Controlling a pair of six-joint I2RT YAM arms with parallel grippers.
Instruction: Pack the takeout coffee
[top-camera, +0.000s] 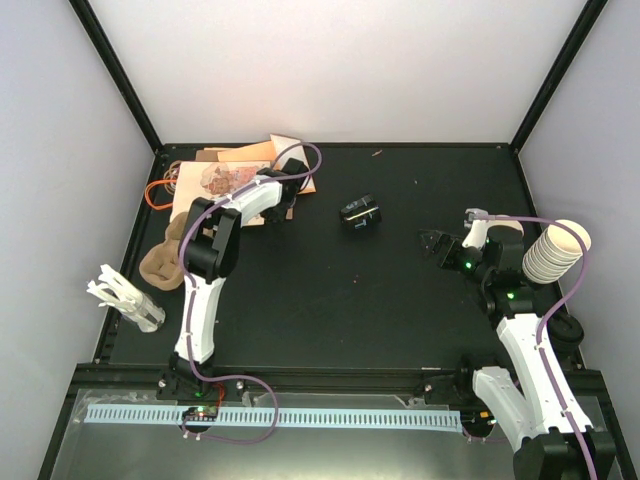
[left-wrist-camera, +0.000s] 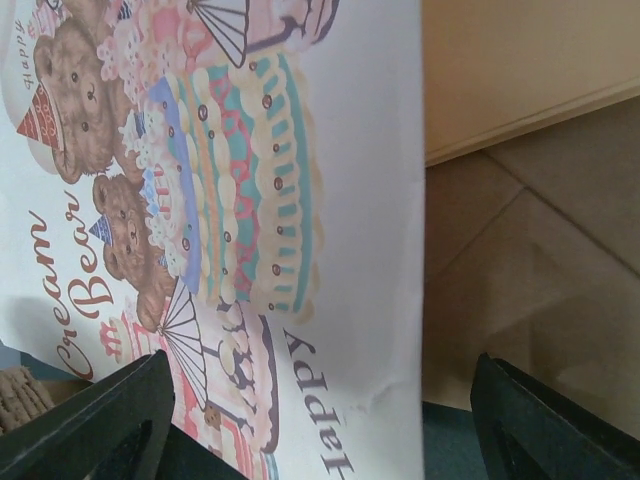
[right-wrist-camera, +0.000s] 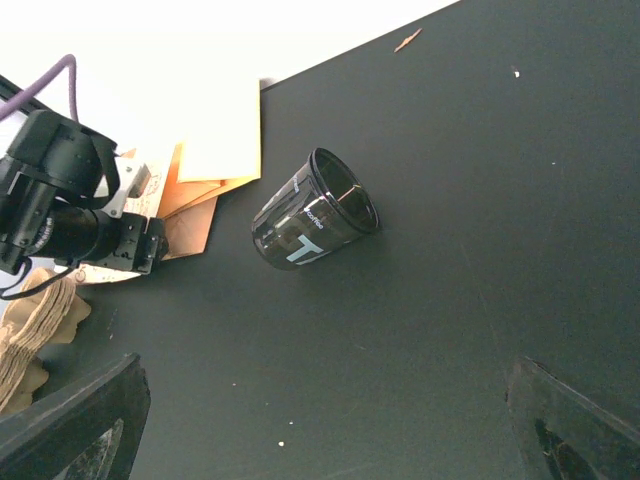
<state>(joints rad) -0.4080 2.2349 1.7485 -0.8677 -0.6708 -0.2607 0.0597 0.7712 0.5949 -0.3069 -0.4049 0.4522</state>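
Fig.: bag-prep step, by my reading. L gripper (left-wrist-camera: 320, 420), jaws apart, nothing held, hangs over printed bag (left-wrist-camera: 250, 200) at far-left corner. R gripper (top-camera: 435, 243), jaws wide, empty, at right. Coffee cup: prob. the tan shape (top-camera: 503, 228) just behind R wrist, partly hidden. Next: open bag mouth, fetch cup. Dark cup (right-wrist-camera: 313, 210) lies on its side, centre. Cup stack (top-camera: 557, 252) crowds right edge; room betw. arms.

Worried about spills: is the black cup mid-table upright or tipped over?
Tipped: the black cup lies on its side, open mouth facing sideways.
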